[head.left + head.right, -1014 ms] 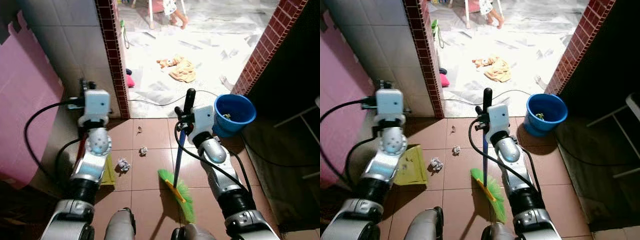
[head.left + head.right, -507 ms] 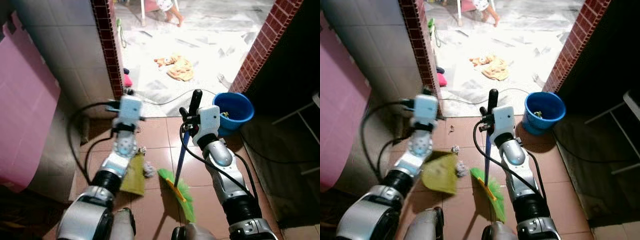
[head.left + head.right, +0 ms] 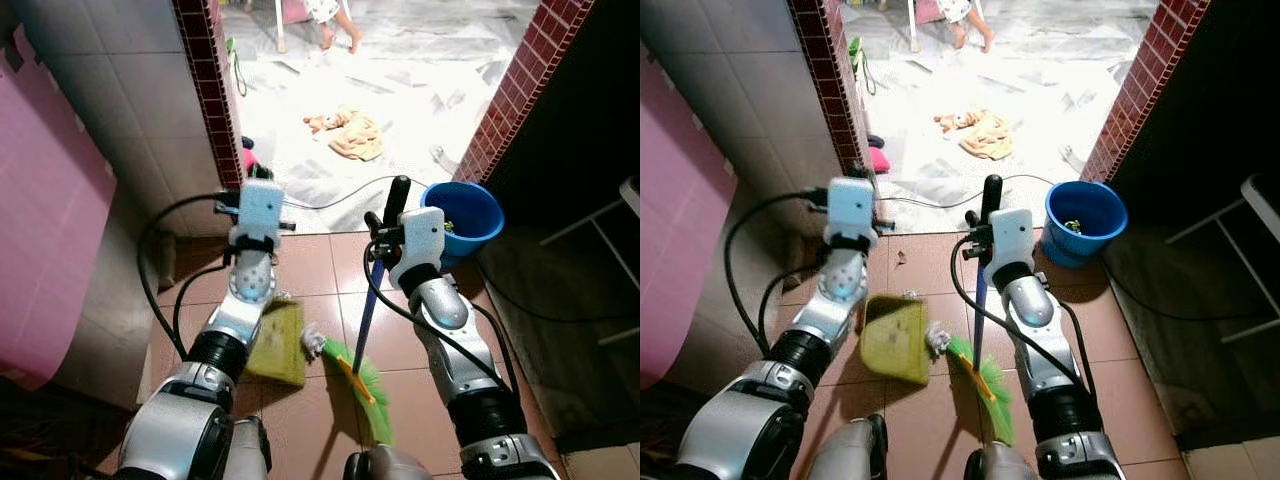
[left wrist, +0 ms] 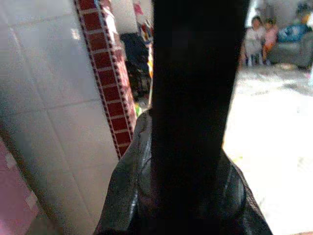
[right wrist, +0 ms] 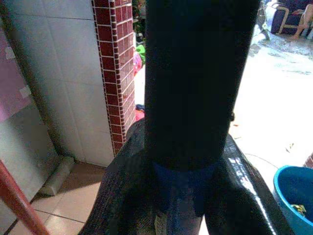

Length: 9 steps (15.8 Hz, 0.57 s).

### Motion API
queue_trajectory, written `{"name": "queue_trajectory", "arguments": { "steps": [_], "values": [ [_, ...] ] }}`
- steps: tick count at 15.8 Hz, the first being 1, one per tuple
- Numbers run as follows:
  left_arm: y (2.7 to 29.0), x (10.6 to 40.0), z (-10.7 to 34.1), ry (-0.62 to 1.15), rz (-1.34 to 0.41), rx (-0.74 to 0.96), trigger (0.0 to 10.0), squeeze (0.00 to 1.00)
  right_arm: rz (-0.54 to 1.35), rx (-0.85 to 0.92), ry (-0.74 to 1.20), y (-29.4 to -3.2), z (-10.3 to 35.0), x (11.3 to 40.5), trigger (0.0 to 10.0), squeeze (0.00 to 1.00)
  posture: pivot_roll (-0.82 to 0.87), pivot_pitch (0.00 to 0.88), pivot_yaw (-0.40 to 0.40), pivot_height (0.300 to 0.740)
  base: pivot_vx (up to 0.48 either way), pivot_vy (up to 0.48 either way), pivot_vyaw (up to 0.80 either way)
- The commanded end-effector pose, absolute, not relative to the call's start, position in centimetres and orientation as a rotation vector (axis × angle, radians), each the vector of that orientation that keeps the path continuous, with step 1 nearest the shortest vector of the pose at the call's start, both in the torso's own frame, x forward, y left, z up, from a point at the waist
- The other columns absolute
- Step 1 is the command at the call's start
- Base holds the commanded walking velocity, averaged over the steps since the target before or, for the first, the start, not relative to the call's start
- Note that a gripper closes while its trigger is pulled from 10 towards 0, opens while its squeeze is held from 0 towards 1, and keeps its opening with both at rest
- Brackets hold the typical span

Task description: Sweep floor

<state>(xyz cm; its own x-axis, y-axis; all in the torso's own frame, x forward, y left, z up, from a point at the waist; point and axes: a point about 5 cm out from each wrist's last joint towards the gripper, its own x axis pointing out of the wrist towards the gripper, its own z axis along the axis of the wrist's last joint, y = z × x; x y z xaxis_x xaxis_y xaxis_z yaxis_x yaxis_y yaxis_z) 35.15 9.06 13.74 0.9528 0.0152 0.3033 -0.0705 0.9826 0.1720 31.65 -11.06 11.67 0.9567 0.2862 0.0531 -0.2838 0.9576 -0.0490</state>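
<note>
Right end effector (image 3: 385, 232): clamped round the broom handle (image 3: 366, 318), near its black top grip.
Left end effector (image 3: 845, 222): clamped on the dustpan's handle; its wrist view shows a black shaft between the fingers.
Writing: none can be read.
Broom head (image 3: 366, 385): green bristles on the brown tile floor (image 3: 310, 262), below the right end effector.
Dustpan (image 3: 895, 337): yellow-green, tilted, just left of the bristles.
Crumpled paper (image 3: 937, 340): between dustpan edge and bristles, touching both.
Blue bucket (image 3: 472, 221): just right of the right end effector, scraps inside.
Around: red brick pillar (image 3: 212, 90); pink panel (image 3: 50, 240); orange cloth (image 3: 348, 133) on the bright floor beyond the doorway; a person's bare feet (image 3: 335, 33) farther back.
</note>
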Motion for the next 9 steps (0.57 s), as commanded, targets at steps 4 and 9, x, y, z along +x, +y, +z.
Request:
{"name": "queue_trajectory", "arguments": {
  "steps": [4,9],
  "values": [
    [10.3,34.5,14.5,-0.333,0.055,0.111,10.0,0.00,0.269,-0.086,-0.074,-10.6,12.8,32.8,10.0,0.00,-0.03,0.145,0.023,0.731,0.000,0.000,0.00],
    [11.5,34.4,14.6,-0.311,0.069,0.198,10.0,0.00,0.455,-0.196,0.056,-9.6,11.8,33.1,10.0,0.00,-0.03,0.150,0.026,0.731,0.000,0.000,0.00]
  ]
}}
